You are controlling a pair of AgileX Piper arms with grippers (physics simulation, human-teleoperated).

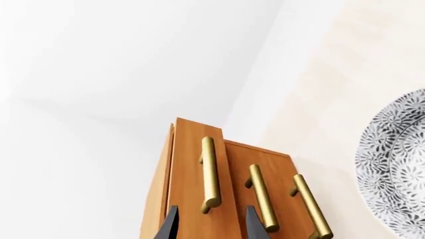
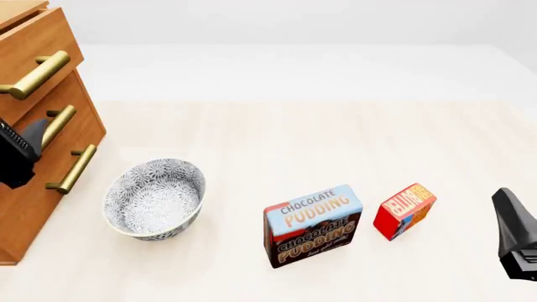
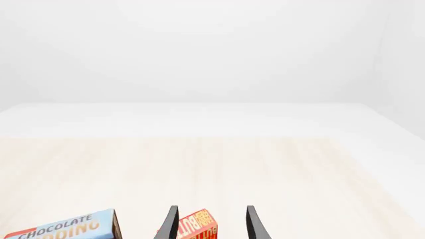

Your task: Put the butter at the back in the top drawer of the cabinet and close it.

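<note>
The butter (image 2: 405, 210), a small red box with an orange panel, stands on the table right of the pudding box. In the right wrist view the butter (image 3: 198, 226) shows past the two fingers of my right gripper (image 3: 212, 224), which is open and apart from it. My right gripper (image 2: 514, 233) hangs to the butter's right, nearer the front edge. The cabinet (image 2: 34, 201) stands at the far left. Its top drawer (image 2: 38, 44) juts out slightly beyond the lower two. My left gripper (image 2: 25, 145) is open just in front of the drawer fronts. The top drawer's brass handle (image 1: 210, 174) lies beyond its fingers.
A patterned grey-and-white bowl (image 2: 155, 198) sits right of the cabinet. A blue-and-brown Chocolate Pudding box (image 2: 312, 225) stands between the bowl and the butter. The two lower drawers (image 1: 265, 199) are shut. Bare wood tabletop stretches behind the objects to a white back wall.
</note>
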